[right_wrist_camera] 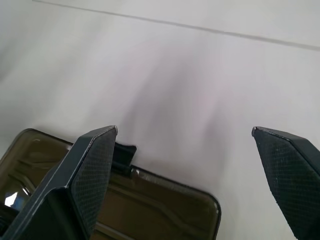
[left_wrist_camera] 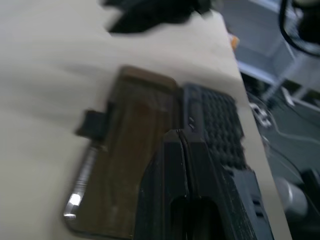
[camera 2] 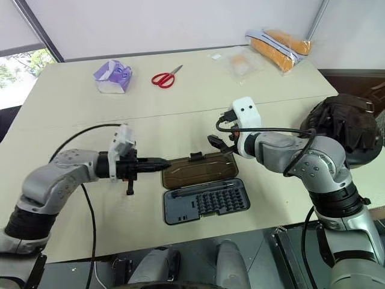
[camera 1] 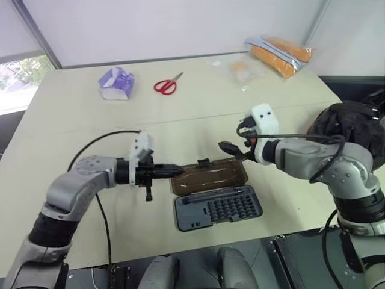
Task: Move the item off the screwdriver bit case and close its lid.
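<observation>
Bag (camera 2: 346, 129) sits aside; our right end effector (right_wrist_camera: 185, 137) gapes empty, left end effector (camera 1: 175, 170) pinched shut in the air near the flat-open lid (camera 1: 209, 176) to flip it

Head stereo overhead; wrists close-up.

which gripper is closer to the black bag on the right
Right. The right gripper hovers open above the lid's far end, nearer the black bag; the left gripper, shut, is at the lid's opposite end.

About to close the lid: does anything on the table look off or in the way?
Nothing is spilled or damaged. The screwdriver bit case lies open with its lid folded flat on the table. The black bag sits at the table's right edge, half overhanging it.
</observation>
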